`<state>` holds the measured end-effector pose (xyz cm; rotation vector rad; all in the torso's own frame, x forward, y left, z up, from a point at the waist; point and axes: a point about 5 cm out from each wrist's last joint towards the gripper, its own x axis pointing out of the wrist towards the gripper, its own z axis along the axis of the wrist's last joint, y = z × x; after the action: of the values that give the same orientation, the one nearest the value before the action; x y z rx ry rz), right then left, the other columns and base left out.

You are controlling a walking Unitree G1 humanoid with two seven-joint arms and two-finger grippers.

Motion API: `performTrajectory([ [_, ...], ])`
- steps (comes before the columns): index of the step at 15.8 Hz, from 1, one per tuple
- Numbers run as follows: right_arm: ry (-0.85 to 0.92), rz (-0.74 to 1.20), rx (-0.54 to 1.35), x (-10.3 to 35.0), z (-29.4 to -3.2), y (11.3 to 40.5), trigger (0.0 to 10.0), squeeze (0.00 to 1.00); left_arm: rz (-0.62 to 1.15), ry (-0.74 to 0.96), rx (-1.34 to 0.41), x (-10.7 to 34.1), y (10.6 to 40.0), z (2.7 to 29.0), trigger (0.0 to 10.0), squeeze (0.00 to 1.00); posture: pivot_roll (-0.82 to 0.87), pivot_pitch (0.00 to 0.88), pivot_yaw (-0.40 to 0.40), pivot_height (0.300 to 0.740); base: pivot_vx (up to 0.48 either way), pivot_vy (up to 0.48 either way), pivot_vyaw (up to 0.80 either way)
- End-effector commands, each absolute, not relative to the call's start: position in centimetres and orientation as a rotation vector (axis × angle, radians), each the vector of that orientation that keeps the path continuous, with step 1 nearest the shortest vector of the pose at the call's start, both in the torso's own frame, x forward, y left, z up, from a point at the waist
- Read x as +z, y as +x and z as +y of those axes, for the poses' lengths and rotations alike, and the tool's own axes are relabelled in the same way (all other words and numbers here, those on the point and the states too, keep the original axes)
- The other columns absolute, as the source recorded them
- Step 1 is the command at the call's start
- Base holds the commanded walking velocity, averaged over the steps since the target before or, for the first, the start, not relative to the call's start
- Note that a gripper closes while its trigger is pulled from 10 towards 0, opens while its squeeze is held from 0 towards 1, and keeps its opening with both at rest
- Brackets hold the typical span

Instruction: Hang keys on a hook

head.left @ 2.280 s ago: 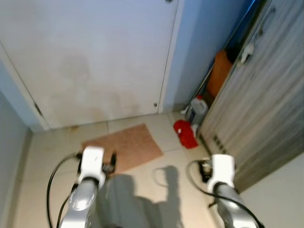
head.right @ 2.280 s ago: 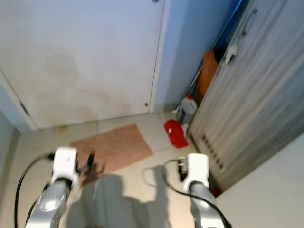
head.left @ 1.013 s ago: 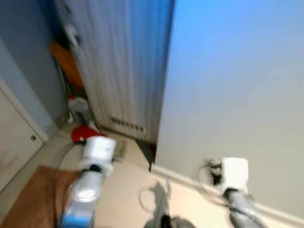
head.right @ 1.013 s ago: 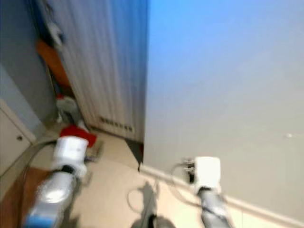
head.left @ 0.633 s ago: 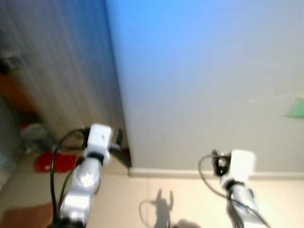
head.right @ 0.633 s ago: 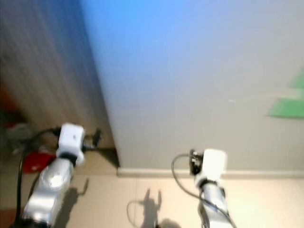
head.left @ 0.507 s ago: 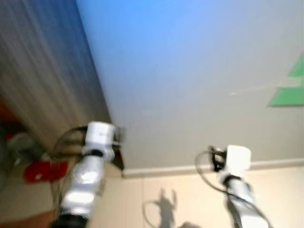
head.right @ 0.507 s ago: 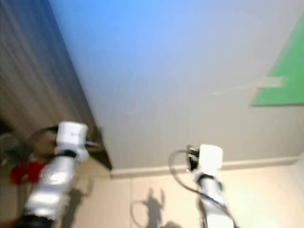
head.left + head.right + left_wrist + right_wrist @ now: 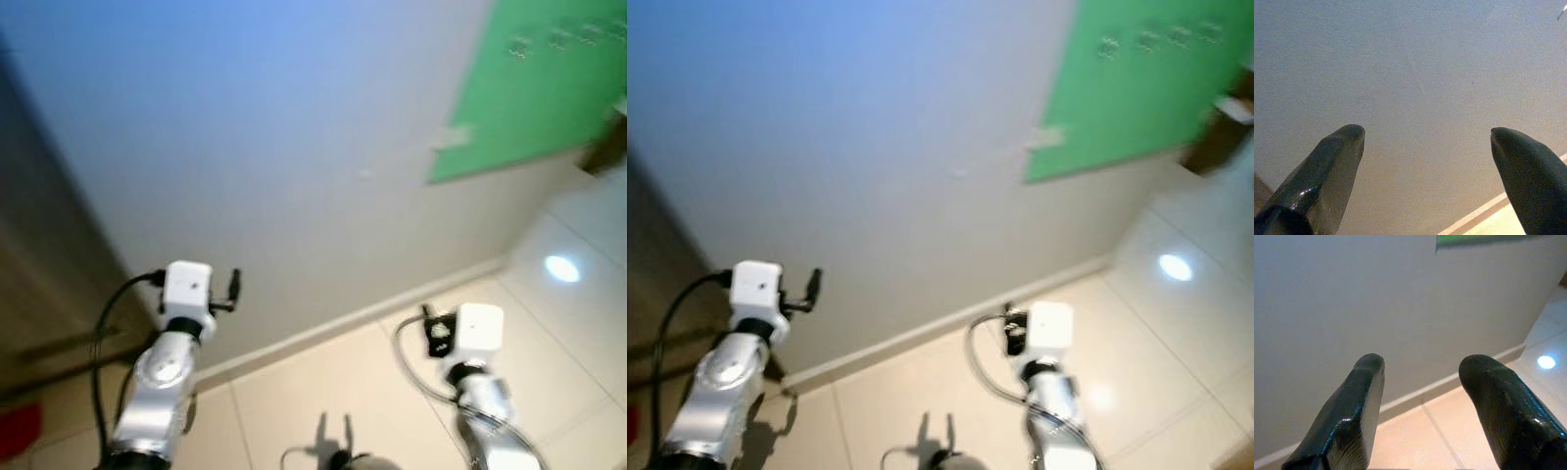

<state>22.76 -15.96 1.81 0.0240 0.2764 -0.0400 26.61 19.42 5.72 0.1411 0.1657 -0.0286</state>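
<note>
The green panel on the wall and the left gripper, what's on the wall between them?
In the left eye view, bare pale wall runs from the left gripper to the green panel; a small pale tab sits at the panel's lower corner.

wall [image 9: 294,147]: matt paint | floor [image 9: 549,323]: glossy tile | board [image 9: 539,88]: matt green

We faced a wall [image 9: 294,147], with a panel [image 9: 529,88] mounted on it up to our right. A skirting board [image 9: 392,308] ran along the wall's foot where it met the tiled floor [image 9: 372,401]. A cabinet [image 9: 39,284] stood left of the wall.
</note>
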Motion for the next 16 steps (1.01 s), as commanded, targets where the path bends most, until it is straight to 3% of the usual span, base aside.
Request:
performTrajectory([
  [1,0.012,0.246,-0.047,2.2,-16.1,22.8,10.0,0.00,0.179,0.137,-0.019,5.3,26.5,19.8,10.0,0.00,-0.05,0.000,0.006,0.740,0.000,0.000,-0.80],
  [7,-0.017,0.224,0.013,2.8,-15.7,24.6,10.0,0.00,0.150,0.144,-0.018,5.8,26.0,19.6,10.0,0.00,0.00,0.000,-0.038,0.740,0.000,0.000,-0.80],
  [12,-0.014,0.215,-0.051,3.7,-17.3,23.9,10.0,0.00,0.060,0.180,-0.171,7.1,26.8,16.4,10.0,0.00,-0.05,0.000,-0.042,0.740,0.000,0.000,-0.80],
  [16,-0.060,0.224,-0.061,3.4,-17.6,23.7,10.0,0.00,0.038,0.171,-0.139,7.9,27.0,15.9,10.0,0.00,-0.05,0.000,-0.059,0.740,0.000,0.000,-0.80],
])
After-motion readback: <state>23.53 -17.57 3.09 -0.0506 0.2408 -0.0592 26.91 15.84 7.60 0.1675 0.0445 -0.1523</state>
